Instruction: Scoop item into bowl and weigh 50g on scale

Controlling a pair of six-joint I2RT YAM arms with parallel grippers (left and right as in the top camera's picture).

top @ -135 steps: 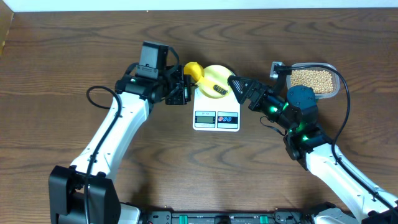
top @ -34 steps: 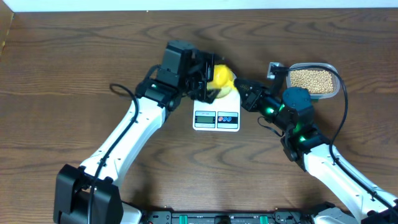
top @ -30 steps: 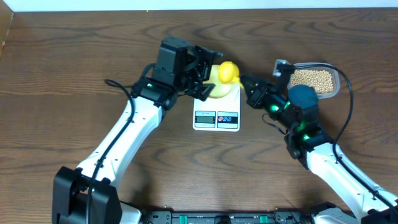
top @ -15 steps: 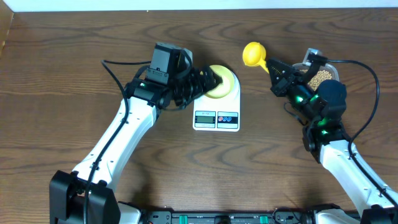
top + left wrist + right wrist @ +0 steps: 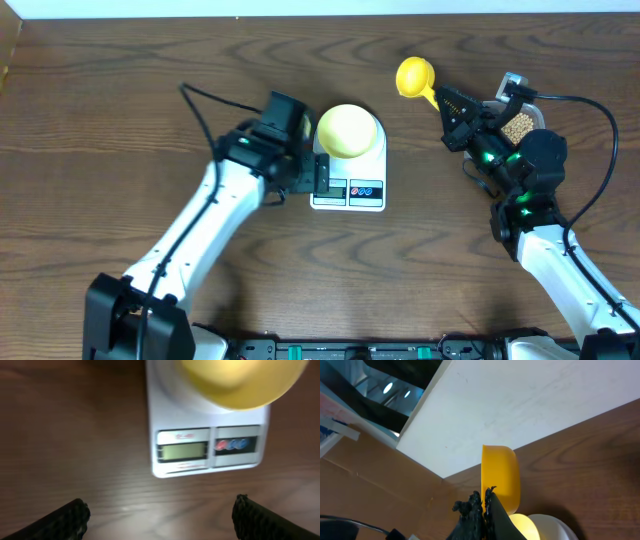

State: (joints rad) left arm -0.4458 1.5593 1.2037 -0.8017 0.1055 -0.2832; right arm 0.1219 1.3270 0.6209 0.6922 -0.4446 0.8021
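Note:
The pale yellow-green bowl (image 5: pixel 347 130) stands on the white scale (image 5: pixel 362 192) at mid-table; I cannot see inside it. My left gripper (image 5: pixel 312 172) hovers at the scale's front left corner, open and empty. In the left wrist view its fingers (image 5: pixel 60 520) straddle bare wood in front of the scale (image 5: pixel 207 435) and bowl (image 5: pixel 245 382). My right gripper (image 5: pixel 446 98) is shut on the handle of a yellow scoop (image 5: pixel 414 75), held up at the back right of the bowl. The right wrist view shows the scoop (image 5: pixel 500 477) in the gripper (image 5: pixel 485 497). The beans (image 5: pixel 517 124) peek out behind the right arm.
A clear tub (image 5: pixel 522 108) holding the beans sits at the back right, mostly hidden by the right arm. Cables trail from both arms. A white wall (image 5: pixel 520 405) runs along the table's far edge.
The right gripper carried the scoop up and away from the bowl toward the back right. The left gripper let go of the bowl and drew back to the scale's front left.

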